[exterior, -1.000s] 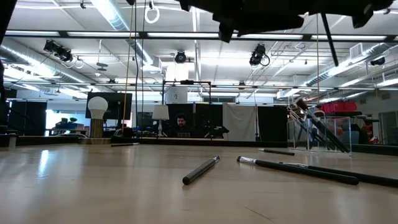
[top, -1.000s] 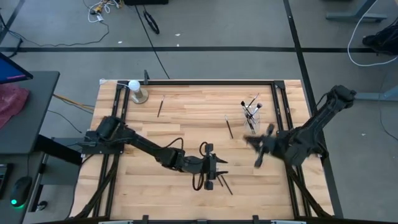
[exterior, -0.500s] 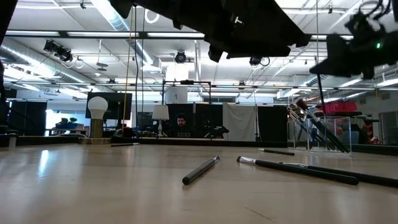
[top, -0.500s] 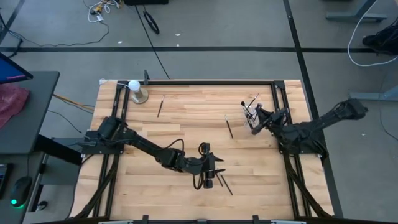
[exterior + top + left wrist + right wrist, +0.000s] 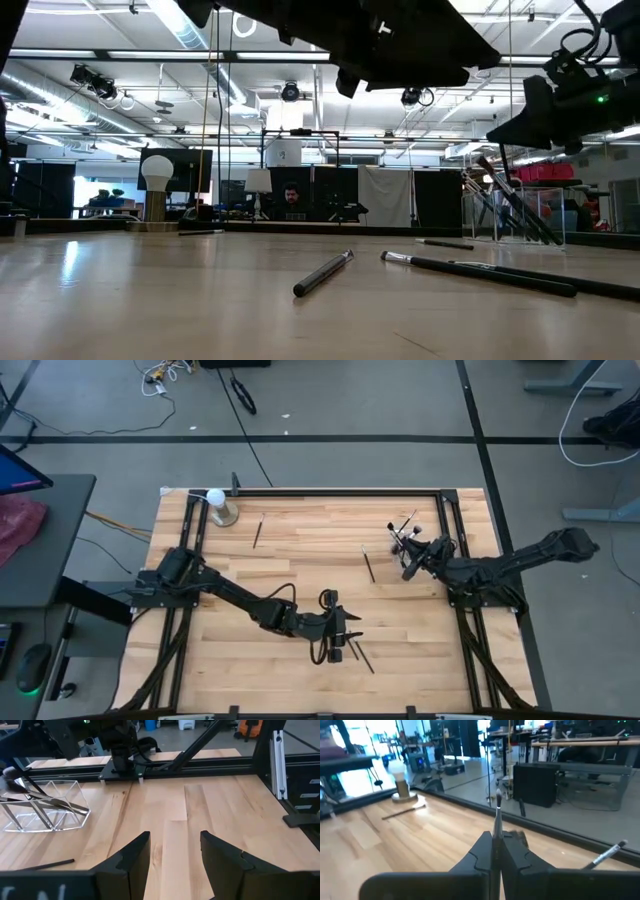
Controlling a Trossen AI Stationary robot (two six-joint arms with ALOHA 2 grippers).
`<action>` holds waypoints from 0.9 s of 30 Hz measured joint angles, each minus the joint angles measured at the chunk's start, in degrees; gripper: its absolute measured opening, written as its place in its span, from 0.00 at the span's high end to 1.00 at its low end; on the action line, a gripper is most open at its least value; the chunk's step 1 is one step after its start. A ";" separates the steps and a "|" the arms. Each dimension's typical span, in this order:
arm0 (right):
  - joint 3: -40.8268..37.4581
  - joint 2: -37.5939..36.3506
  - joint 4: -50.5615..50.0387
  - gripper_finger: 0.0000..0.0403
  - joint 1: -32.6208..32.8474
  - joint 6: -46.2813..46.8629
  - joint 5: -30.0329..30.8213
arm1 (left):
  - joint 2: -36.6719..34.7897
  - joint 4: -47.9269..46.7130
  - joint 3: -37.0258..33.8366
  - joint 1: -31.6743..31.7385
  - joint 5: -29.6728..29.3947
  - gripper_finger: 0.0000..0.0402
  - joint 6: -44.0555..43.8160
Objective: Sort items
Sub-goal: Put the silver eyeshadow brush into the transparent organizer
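Several thin dark brushes stand leaning in a clear faceted cup (image 5: 404, 536) near the table's far right; the cup (image 5: 45, 809) shows in the left wrist view too. Loose sticks lie flat on the wood: one (image 5: 257, 532) far left, one (image 5: 368, 565) mid-table, two (image 5: 358, 656) near the front. My right gripper (image 5: 406, 558) hovers just beside the cup, shut on a thin brush (image 5: 497, 812). My left gripper (image 5: 336, 637) hangs open beside the front sticks, over bare wood (image 5: 172, 855). My right gripper pinches a thin brush between its two fingers (image 5: 482, 847). The shaft (image 5: 496, 827) runs along the fingers and sticks out past their ends, with a small pale tip (image 5: 498, 795). The brush is lifted clear of the table.
A white ball on a metallic base (image 5: 219, 506) stands at the far left corner. Dark rails (image 5: 300, 488) frame the far edge and both sides of the table. In the low view a short stick (image 5: 323, 272) and long brushes (image 5: 480, 274) lie near the front.
My right arm has swung from the table's middle right toward the far edge and stretched out lower, bringing its shut gripper up beside the clear cup. The sticks on the table lie where they did.
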 joint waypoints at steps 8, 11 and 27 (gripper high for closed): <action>0.00 0.02 -8.75 0.97 -3.26 4.17 -5.48 | 0.00 0.02 0.00 0.02 0.00 0.57 -0.02; 0.00 0.04 -12.30 0.97 -5.42 6.22 -9.40 | 0.00 0.05 0.00 0.02 -0.02 0.57 -0.04; 3.12 0.04 -21.33 0.76 -11.18 7.38 -16.90 | 0.00 0.01 0.00 0.02 0.00 0.57 -0.07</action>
